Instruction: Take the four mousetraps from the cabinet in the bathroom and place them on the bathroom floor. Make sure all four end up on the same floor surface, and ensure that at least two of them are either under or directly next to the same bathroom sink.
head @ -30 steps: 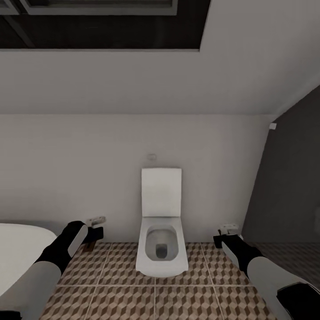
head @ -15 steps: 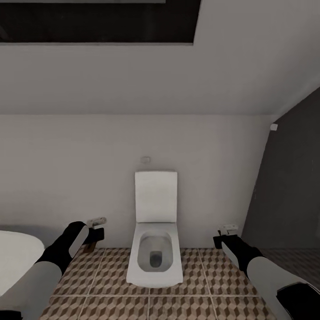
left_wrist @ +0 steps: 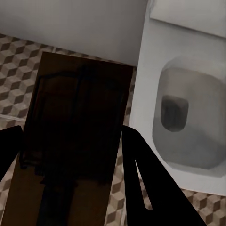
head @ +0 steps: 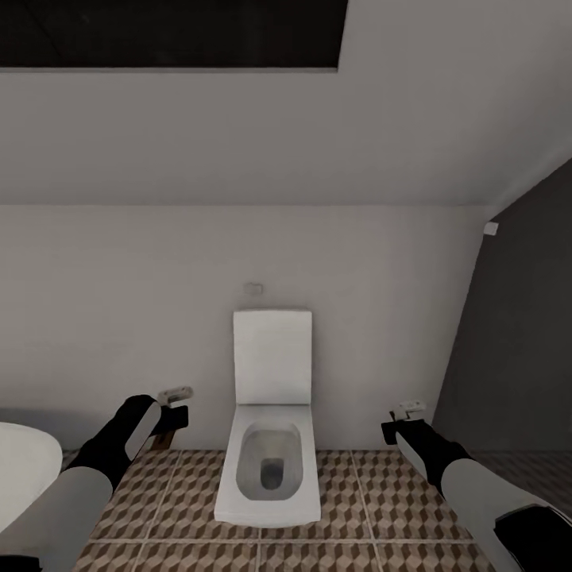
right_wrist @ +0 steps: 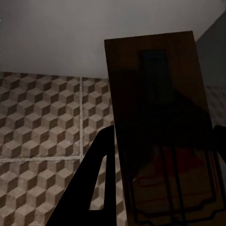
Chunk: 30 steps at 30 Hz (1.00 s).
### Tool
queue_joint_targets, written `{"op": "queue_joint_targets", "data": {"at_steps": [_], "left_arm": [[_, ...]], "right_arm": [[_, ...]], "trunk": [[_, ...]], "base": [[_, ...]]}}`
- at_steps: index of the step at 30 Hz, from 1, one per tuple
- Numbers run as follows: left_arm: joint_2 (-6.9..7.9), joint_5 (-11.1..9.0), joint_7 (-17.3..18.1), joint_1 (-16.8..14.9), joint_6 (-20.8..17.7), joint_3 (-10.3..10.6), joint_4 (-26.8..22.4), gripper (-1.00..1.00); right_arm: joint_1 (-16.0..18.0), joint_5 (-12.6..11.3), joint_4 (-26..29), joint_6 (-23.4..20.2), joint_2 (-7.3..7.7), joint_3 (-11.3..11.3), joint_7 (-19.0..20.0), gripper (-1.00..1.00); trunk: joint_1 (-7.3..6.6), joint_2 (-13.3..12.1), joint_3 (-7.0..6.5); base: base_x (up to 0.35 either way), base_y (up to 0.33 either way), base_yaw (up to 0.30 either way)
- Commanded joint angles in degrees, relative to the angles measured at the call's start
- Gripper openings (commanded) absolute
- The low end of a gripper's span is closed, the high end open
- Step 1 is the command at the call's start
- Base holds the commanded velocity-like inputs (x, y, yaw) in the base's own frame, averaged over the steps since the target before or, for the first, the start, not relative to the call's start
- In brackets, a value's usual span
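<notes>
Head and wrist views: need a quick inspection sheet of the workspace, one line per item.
Surface: bathroom floor, cube-pattern tiles, pale grout.
Job's things: one mousetrap between the left tool's fingers; another mousetrap between the right tool's fingers; both off the floor.
Clutter: nothing seen.
Grippers: left tool and right tool held forward, either side of the toilet.
Cables: nothing seen.
Surroundings: white wall, dark panel at right, white bathtub edge at left.

White toilet (head: 270,445) on tiled floor (head: 373,500)
</notes>
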<state>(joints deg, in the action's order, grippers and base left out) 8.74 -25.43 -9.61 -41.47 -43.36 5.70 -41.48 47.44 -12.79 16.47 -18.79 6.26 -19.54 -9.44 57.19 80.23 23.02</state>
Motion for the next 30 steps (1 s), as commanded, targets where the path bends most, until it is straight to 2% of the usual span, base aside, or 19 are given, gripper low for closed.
{"op": "queue_joint_targets", "data": {"at_steps": [1, 13, 30], "left_arm": [[0.07, -0.41, -0.55, -0.03, -0.28, 0.31, -0.14, -1.0], [0.03, -0.41, -0.59, -0.07, -0.66, 0.19, -0.45, -1.0], [0.05, -0.37, -0.67, -0.08, -0.41, 0.33, -0.42, -1.0]], "right_arm": [[0.02, -0.68, 0.15, -0.3, 0.03, -0.48, -0.28, -1.0], [0.02, -0.5, 0.15, -0.35, -0.08, -0.57, -0.09, -1.0], [0.02, -0.44, 0.15, -0.61, -0.2, -0.67, 0.07, -1.0]], "trunk": [[0.0, 0.04, 0.07], [0.0, 0.04, 0.07], [3.74, 6.86, 3.12]], "base": [[0.008, -0.004, 0.0], [0.002, -0.001, 0.0], [0.0, 0.0, 0.0]]}}
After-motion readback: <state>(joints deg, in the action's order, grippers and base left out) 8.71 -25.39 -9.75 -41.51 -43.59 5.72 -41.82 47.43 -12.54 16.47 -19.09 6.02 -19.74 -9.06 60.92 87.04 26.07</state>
